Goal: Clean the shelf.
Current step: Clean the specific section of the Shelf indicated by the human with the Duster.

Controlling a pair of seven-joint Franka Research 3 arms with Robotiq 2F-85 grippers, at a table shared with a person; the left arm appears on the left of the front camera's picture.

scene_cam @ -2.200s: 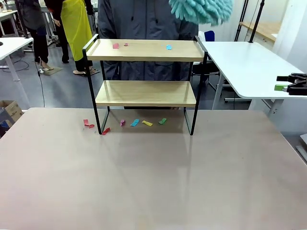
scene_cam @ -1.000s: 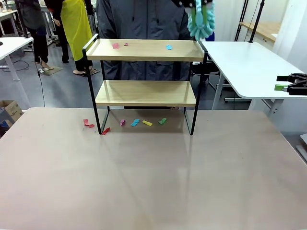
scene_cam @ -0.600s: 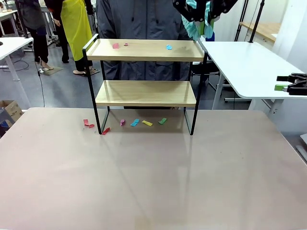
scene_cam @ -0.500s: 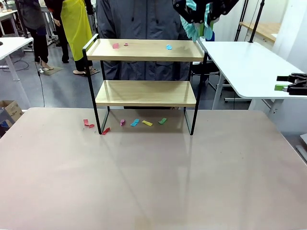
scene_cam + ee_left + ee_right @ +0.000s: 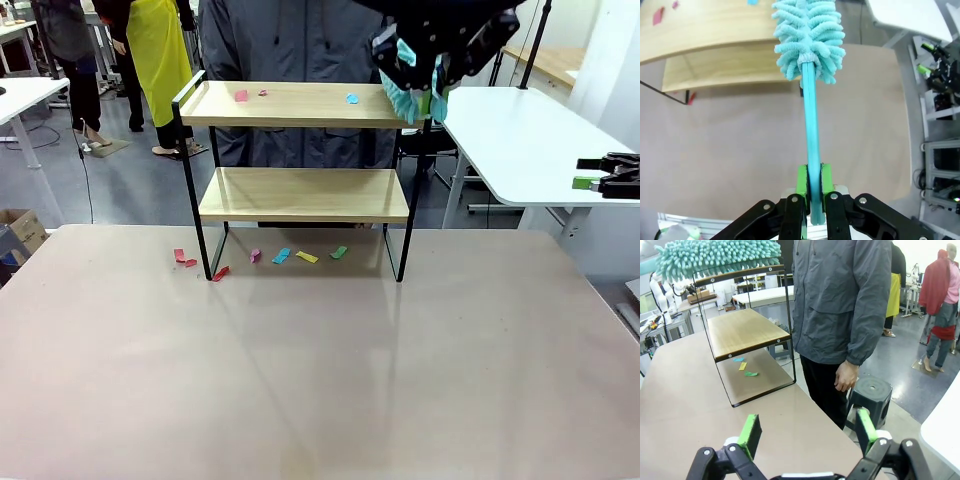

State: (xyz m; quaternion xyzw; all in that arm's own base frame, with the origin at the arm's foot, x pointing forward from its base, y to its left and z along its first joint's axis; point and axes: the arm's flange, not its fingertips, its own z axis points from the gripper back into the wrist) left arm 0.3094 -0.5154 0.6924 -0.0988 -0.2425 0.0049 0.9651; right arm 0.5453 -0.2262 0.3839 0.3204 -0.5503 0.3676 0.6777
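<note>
- The left hand [image 5: 810,181] is clamped on the handle of a teal duster [image 5: 807,40], whose head is held at the shelf's [image 5: 300,195] top right end.
- The right hand [image 5: 805,432] is held wide open.
- The shelf is seen upper centre on the table [image 5: 320,380], with paper scraps [image 5: 296,256] beneath.

Matt wooden shelf [image 5: 300,105], fluffy cloth duster [image 5: 807,35]

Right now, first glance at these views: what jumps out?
The fluffy teal duster stands out first, clamped by its handle in the left gripper, its head at the right end of the shelf top board. Next come the coloured paper scraps on the table under the shelf, with a few more on the top board. A person in a grey jacket stands right behind the shelf.
</note>
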